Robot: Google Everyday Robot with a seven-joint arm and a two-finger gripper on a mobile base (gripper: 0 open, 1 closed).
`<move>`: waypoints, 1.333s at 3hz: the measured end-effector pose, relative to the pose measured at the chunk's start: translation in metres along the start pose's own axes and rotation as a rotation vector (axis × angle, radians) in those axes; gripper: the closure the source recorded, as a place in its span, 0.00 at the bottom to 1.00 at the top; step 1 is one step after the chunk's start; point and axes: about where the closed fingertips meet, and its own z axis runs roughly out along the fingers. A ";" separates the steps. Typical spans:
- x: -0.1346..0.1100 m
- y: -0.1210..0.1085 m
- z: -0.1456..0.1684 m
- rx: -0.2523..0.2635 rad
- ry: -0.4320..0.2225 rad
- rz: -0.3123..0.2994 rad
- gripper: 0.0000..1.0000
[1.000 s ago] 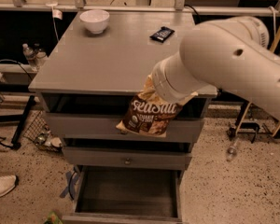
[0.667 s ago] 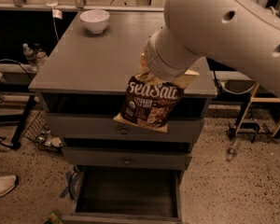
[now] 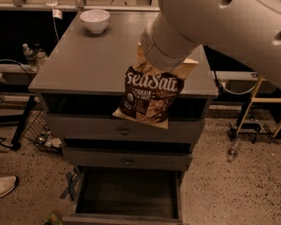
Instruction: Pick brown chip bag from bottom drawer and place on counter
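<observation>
The brown chip bag (image 3: 147, 97) with white "Sea Salt" lettering hangs in the air in front of the counter's front edge, held by its top. My gripper (image 3: 163, 62) is shut on the bag's top edge; its fingers are mostly hidden behind my white wrist and arm. The bag hangs over the counter's (image 3: 84, 64) front edge and covers part of the upper drawer front. The bottom drawer (image 3: 126, 193) stands pulled open below, its dark interior bare.
A white bowl (image 3: 94, 20) sits at the counter's back left. Two knobbed drawers (image 3: 124, 131) are shut above the open one. My large white arm (image 3: 225, 22) covers the counter's right part. A shoe (image 3: 1, 185) lies on the floor at left, a bottle (image 3: 233, 149) at right.
My arm has swung left and upward with the bag. The bag has risen and now hangs higher against the counter's front edge.
</observation>
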 end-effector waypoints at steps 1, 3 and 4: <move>0.002 -0.033 -0.019 0.027 0.055 -0.076 1.00; 0.036 -0.079 -0.019 0.050 0.080 -0.105 1.00; 0.062 -0.079 0.000 0.037 0.043 -0.045 1.00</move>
